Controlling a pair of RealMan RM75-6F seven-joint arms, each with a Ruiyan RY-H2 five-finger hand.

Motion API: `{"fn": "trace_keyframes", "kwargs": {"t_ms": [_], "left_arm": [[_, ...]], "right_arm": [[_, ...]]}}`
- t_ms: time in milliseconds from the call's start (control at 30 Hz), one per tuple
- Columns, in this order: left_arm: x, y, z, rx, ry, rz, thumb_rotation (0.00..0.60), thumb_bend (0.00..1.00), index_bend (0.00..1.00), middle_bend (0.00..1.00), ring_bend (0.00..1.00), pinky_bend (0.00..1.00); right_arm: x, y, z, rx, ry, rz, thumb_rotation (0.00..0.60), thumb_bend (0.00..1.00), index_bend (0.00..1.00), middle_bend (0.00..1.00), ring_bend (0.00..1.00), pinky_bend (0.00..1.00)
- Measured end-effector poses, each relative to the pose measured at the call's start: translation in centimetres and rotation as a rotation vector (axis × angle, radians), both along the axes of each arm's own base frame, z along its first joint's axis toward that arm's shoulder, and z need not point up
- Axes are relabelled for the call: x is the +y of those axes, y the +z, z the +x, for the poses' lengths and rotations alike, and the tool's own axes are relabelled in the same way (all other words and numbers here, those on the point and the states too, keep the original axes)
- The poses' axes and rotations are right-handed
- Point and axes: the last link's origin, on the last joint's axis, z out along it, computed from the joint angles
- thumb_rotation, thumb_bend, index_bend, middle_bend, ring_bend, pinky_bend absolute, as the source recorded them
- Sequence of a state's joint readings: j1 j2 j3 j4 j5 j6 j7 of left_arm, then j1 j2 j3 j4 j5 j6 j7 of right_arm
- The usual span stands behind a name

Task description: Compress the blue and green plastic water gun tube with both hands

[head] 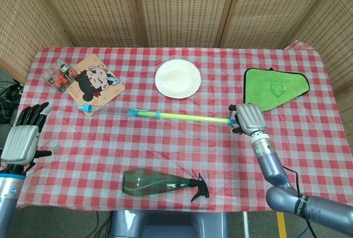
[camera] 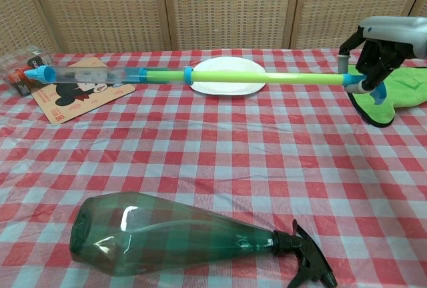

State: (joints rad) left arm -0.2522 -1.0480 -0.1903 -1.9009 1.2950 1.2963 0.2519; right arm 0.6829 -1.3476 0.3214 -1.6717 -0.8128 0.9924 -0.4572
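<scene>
The right hand (head: 246, 118) pinches the handle end of the water gun tube (head: 165, 115), held above the surface; the left hand (head: 25, 136), at nine o'clock with fingers spread, must next grasp the nozzle.

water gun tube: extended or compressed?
Extended. The water gun tube shows a long green rod outside its clear barrel; right hand holds its end.

A red-and-white checked tablecloth (head: 165, 144) covers the table. The water gun tube (head: 160, 115) has a blue nozzle at the left, a clear barrel, blue collars and a yellow-green rod. Near it lies a dark green spray bottle (head: 157, 183) with a black trigger. Far right is a bright green cloth (head: 273, 92) edged in black; far centre, a white plate (head: 177, 78).
</scene>
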Motion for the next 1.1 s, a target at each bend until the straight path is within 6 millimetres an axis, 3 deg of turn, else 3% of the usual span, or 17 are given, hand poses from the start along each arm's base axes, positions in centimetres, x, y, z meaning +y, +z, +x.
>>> {"fn": "trace_keyframes", "kwargs": {"t_ms": [267, 333, 367, 467, 567, 700, 1100], "left_arm": [[5.1, 1.4, 3.6, 0.058, -0.029, 0.012, 0.600, 0.09, 0.10, 0.00, 0.00, 0.00], [6.3, 1.7, 4.7, 0.077, -0.034, 0.017, 0.600, 0.09, 0.12, 0.04, 0.04, 0.06], [6.8, 1.8, 5.1, 0.085, -0.037, 0.019, 0.600, 0.10, 0.12, 0.08, 0.09, 0.11], [7.8, 2.1, 6.3, 0.110, -0.049, 0.027, 0.600, 0.12, 0.19, 0.43, 0.40, 0.38], [8.4, 2.1, 6.9, 0.113, -0.049, 0.025, 0.600, 0.15, 0.32, 0.69, 0.62, 0.53], [9.0, 1.9, 7.3, 0.097, -0.026, -0.007, 0.600, 0.18, 0.39, 0.83, 0.75, 0.64], [12.3, 1.2, 7.9, 0.095, 0.155, -0.193, 0.600, 0.18, 0.40, 0.87, 0.80, 0.68]], "right_arm": [[-0.9, 1.0, 1.0, 0.007, 0.003, -0.007, 0.600, 0.50, 0.78, 1.00, 0.92, 0.44], [-1.1, 1.2, 1.0, 0.008, 0.003, -0.008, 0.600, 0.50, 0.78, 1.00, 0.92, 0.44], [-1.1, 1.2, 1.0, 0.008, 0.003, -0.008, 0.600, 0.50, 0.78, 1.00, 0.92, 0.44], [-1.2, 1.3, 1.1, 0.009, 0.003, -0.009, 0.600, 0.50, 0.79, 1.00, 0.92, 0.44], [-1.3, 1.5, 1.1, 0.010, 0.003, -0.010, 0.600, 0.50, 0.79, 1.00, 0.92, 0.44], [-1.4, 1.7, 1.1, 0.009, 0.004, -0.012, 0.600, 0.50, 0.79, 1.00, 0.92, 0.44], [-1.5, 2.0, 0.7, 0.007, 0.006, 0.003, 0.600, 0.50, 0.79, 1.00, 0.92, 0.44]]}}
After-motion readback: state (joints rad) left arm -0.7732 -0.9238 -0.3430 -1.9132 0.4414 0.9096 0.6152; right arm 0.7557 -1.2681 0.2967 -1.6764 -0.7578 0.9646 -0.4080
